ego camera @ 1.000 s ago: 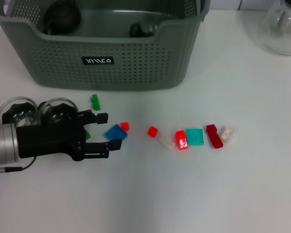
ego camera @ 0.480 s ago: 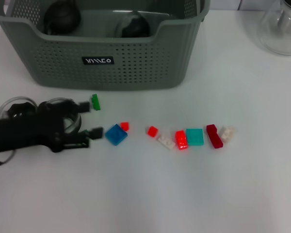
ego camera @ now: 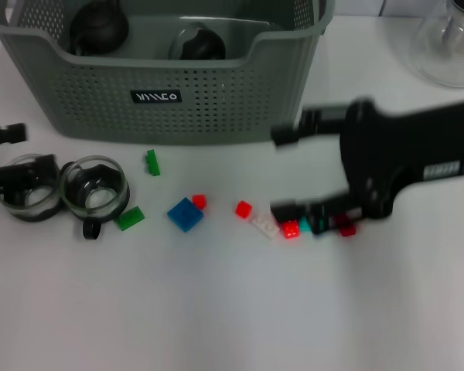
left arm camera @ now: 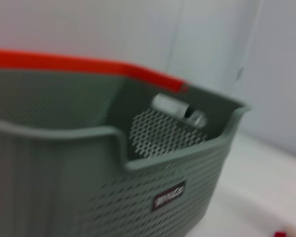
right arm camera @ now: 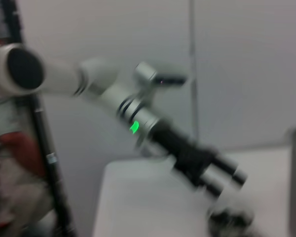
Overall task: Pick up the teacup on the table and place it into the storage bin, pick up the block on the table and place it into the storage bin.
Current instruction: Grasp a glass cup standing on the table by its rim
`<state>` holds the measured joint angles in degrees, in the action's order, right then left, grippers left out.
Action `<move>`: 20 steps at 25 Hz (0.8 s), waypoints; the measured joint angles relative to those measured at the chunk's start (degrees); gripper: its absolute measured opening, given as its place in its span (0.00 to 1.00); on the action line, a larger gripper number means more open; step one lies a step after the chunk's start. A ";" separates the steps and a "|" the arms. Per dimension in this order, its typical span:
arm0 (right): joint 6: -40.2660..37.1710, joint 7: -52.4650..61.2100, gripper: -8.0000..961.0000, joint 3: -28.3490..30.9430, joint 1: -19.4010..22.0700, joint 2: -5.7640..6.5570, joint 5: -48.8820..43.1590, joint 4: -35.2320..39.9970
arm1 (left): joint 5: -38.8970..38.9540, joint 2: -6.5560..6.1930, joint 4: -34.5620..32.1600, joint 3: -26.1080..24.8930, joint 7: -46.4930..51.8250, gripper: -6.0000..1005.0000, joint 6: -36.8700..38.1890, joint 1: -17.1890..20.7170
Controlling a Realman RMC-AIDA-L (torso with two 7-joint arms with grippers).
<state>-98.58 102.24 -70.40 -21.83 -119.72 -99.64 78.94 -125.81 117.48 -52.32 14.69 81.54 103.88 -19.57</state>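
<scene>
The storage bin (ego camera: 216,100) stands at the back and holds two dark teacups (ego camera: 197,42); the left wrist view shows its dipped rim and label (left arm camera: 168,195). Two glass teacups (ego camera: 97,189) sit side by side at the left of the table. Loose blocks lie in a row in front: a blue one (ego camera: 185,214), green ones (ego camera: 130,218), small red ones (ego camera: 243,208), a white one (ego camera: 263,225). My right gripper (ego camera: 286,171) hangs open over the right end of the row, hiding some blocks. At the far left edge my left gripper (ego camera: 4,154) is open beside the leftmost teacup (ego camera: 31,193).
A clear glass vessel (ego camera: 448,46) stands at the back right. Another green block (ego camera: 152,162) lies just in front of the bin. The right wrist view shows my left arm (right arm camera: 187,153) above the white table.
My left gripper has pulled back to the left, away from the blue block, uncovering a green block. My right arm has swung in from the right over the blocks. A dark cup in the bin shifted.
</scene>
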 joint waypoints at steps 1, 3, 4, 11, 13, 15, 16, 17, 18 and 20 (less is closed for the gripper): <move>-0.92 -0.41 0.96 0.06 -0.86 0.09 -1.15 -2.57 | 0.00 0.00 0.00 0.00 0.00 0.86 0.00 0.00; -1.71 -0.78 0.96 0.07 -3.13 0.13 -4.71 -7.77 | -2.88 0.25 -5.68 -0.05 4.83 0.86 -0.19 -0.02; -1.56 -0.82 0.96 0.08 -4.66 0.02 -7.18 -10.58 | -5.12 0.42 -9.23 0.03 7.98 0.86 -0.83 -0.17; 2.11 -1.72 0.95 -0.75 -12.64 -0.50 -15.91 -22.75 | -17.68 2.63 -19.53 0.43 19.18 0.86 -6.00 -3.24; 3.01 -2.12 0.95 -0.78 -13.77 -0.50 -16.09 -24.21 | -22.02 3.40 -21.64 0.97 22.29 0.86 -7.39 -4.83; 3.59 -2.28 0.95 -0.80 -14.36 -0.46 -16.15 -24.90 | -26.87 3.81 -22.84 2.96 25.82 0.86 -8.13 -6.70; 3.73 -2.28 0.95 -0.80 -14.43 -0.43 -16.19 -25.00 | -29.00 3.87 -23.05 4.54 27.72 0.86 -8.52 -7.61; 3.80 -2.29 0.95 -0.79 -14.49 -0.42 -16.21 -25.07 | -30.43 3.90 -23.08 5.59 29.00 0.86 -8.75 -8.17; 3.81 -2.30 0.95 -0.73 -14.50 -0.42 -16.22 -25.08 | -31.79 3.93 -23.08 7.17 30.41 0.86 -9.14 -8.76; 3.90 -2.37 0.95 -0.61 -14.51 -0.42 -16.23 -25.13 | -34.36 4.03 -22.92 10.93 33.65 0.86 -10.45 -9.99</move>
<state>-94.69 99.86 -71.00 -36.34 -120.14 -115.86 53.81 -160.16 121.51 -75.23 25.62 115.19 93.43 -29.55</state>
